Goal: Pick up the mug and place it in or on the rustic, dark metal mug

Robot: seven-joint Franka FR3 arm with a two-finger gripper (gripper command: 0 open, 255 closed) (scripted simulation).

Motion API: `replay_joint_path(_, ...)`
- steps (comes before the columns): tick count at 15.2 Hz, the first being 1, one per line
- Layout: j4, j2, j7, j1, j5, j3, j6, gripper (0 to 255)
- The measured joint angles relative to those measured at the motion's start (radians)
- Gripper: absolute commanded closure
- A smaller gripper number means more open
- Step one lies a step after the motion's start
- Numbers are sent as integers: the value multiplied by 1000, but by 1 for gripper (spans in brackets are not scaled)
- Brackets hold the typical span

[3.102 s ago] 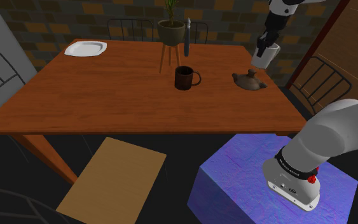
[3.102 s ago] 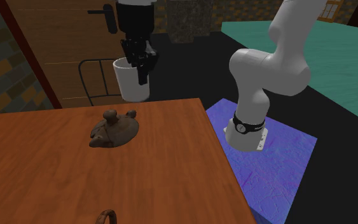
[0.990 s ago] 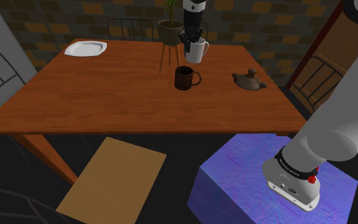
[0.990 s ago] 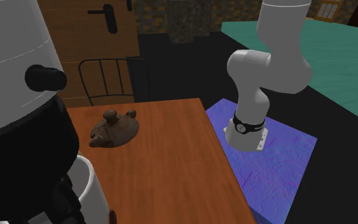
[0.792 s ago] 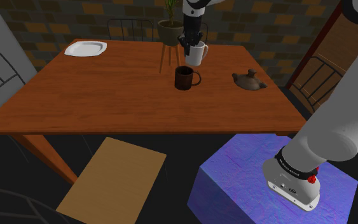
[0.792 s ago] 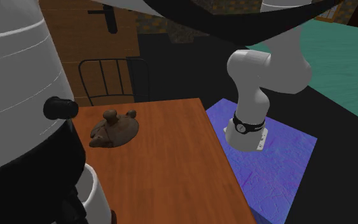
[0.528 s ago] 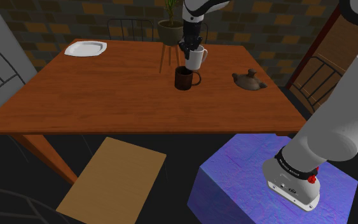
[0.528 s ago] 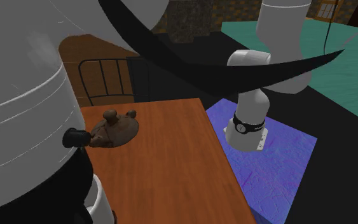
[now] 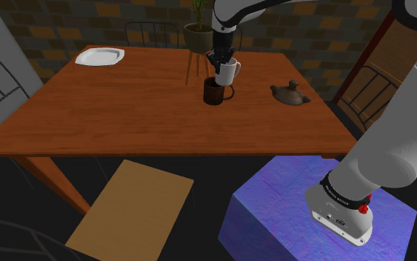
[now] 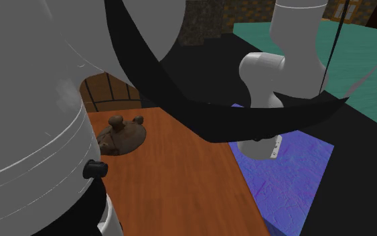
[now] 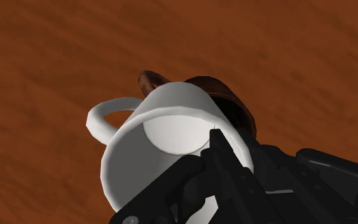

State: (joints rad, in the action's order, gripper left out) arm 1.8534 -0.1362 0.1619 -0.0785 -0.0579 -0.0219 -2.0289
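Note:
A white mug (image 9: 228,73) hangs tilted just above a dark brown mug (image 9: 213,93) near the far middle of the wooden table (image 9: 125,111). My gripper (image 9: 221,61) comes down from above and is shut on the white mug's rim. In the wrist view the white mug (image 11: 165,143) is clasped by the black fingers (image 11: 225,167), its handle out to the side. The dark mug (image 11: 237,109) lies right beneath it, mostly hidden. In the second exterior view my arm looms close and covers most of the scene; a sliver of the white mug (image 10: 110,217) shows.
A brown teapot (image 9: 289,93) sits toward the shoulder view's right of the mugs, also seen as the teapot (image 10: 120,134). A potted plant on a stand (image 9: 198,37) rises just behind them. A white plate (image 9: 100,56) lies at the far left corner. Chairs ring the table; the blue stand (image 9: 303,215) is near.
The gripper has carried the white mug from the table's right edge over to the dark mug, and in the last second lowered it until it hangs just above it.

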Motion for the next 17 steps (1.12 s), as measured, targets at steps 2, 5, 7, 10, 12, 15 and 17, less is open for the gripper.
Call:
replay_joint_path(2,0,0,0,0,0,0,0,0)
replay_joint_path(5,0,0,0,0,0,0,0,0)
replay_joint_path(7,0,0,0,0,0,0,0,0)
replay_joint_path(10,-23,14,-1,-1,1,1,36,0)
replay_joint_path(12,-74,19,-4,-1,2,1,92,0)
replay_joint_path(15,-87,28,-2,-3,2,2,114,0)
replay_joint_path(17,-90,29,-1,-3,2,3,118,0)
